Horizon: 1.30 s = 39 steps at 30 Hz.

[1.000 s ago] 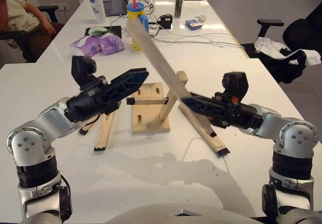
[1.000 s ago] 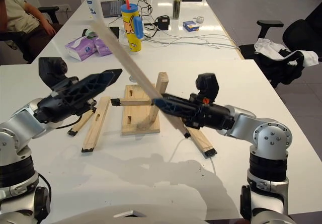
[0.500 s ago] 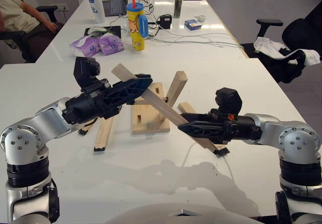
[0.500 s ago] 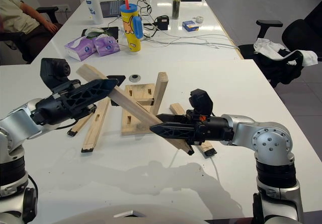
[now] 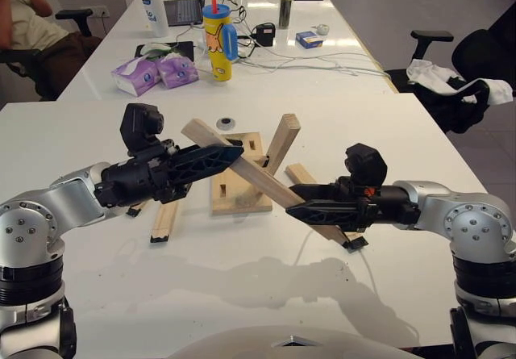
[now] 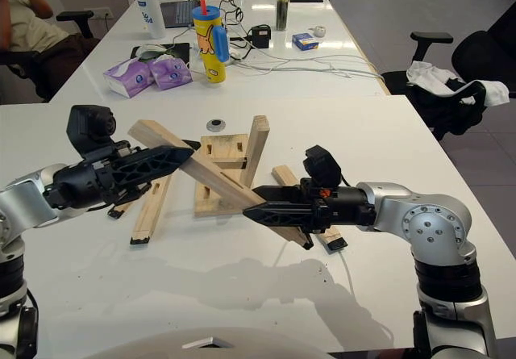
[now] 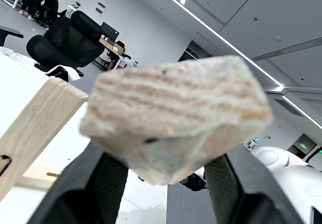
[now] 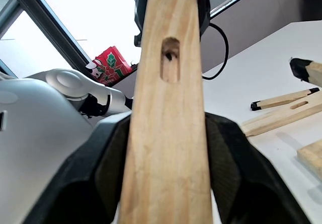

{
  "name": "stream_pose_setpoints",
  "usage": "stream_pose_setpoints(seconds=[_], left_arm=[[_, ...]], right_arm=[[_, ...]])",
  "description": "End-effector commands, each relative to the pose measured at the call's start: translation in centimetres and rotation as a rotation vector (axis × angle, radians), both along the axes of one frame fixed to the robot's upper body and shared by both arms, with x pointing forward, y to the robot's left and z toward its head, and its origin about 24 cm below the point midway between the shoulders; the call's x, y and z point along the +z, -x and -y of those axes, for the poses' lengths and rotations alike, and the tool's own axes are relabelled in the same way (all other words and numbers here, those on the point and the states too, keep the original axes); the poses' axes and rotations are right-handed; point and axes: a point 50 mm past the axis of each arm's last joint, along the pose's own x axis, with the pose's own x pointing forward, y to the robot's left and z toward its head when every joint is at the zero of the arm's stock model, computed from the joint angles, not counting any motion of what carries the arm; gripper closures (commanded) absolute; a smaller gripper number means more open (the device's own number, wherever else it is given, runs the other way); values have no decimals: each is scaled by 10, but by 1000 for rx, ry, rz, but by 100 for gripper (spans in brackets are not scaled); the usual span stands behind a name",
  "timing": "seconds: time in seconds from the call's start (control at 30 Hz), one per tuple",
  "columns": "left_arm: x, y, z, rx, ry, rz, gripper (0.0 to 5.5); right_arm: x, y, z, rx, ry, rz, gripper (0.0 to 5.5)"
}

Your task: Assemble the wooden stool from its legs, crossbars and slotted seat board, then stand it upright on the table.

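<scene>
While the left gripper point(image 5: 232, 154) and right gripper point(image 5: 295, 210) both clamp one leg point(image 5: 256, 177), its long axis runs upper left to lower right at frame centre: left fingers near the raised end, right fingers lower. The slotted seat board point(image 5: 230, 204) lies flat directly beneath.

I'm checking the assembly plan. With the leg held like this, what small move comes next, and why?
Probably open the right gripper and leave the long leg in the left gripper. Both arms' jaws are shut on it, it slants above the board, and another leg already stands there.
</scene>
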Motion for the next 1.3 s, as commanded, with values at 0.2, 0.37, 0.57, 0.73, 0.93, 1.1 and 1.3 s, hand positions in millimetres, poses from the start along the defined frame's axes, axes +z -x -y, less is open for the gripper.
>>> stream_pose_setpoints(seconds=[0.2,0.37,0.57,0.73,0.93,1.1,1.3], left_arm=[[-11,10,-52,126,-209,-32,348],[-5,1,-113,312,-386,-2,348],[5,-8,-143,358,-487,79,348],[15,-19,-149,404,-486,176,348],[12,-25,-135,381,-447,246,348],[7,-30,-115,369,-412,306,348],[-14,-41,-88,290,-417,332,348]], right_arm=[[-38,-6,-17,-229,37,-133,217],[-81,-7,-64,-475,148,-199,192],[-93,-20,-95,-642,208,-242,192],[-105,-34,-99,-793,341,-221,192],[-117,-39,-81,-916,473,-183,192],[-122,-38,-76,-840,557,-104,192],[-127,-30,-75,-752,672,69,192]])
